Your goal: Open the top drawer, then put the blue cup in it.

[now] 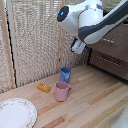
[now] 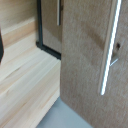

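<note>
On the wooden surface in the exterior view you have the blue cup, standing upright with its mouth up and its long axis vertical. It sits just behind the pink mug, and you cannot tell whether the two touch. A small orange block lies near them toward the exterior view's left, and a patterned plate rests at the near corner on that same side.

At the exterior view's right you see the dark cabinet with the top drawer partly hidden behind the white arm; the lower drawer shows its bar handle running lengthwise across the front. The arm reaches down toward the cabinet, well above the cup.

Your wrist view shows what the exterior view hides: a brown drawer front close up, with its long silver bar handle running along the panel's length and standing off on a small post. You cannot tell from this view which drawer it is. A second panel with another handle lies beyond.

You cannot tell whether the end effector is spread or pressed together; neither view shows its fingers clearly.
</note>
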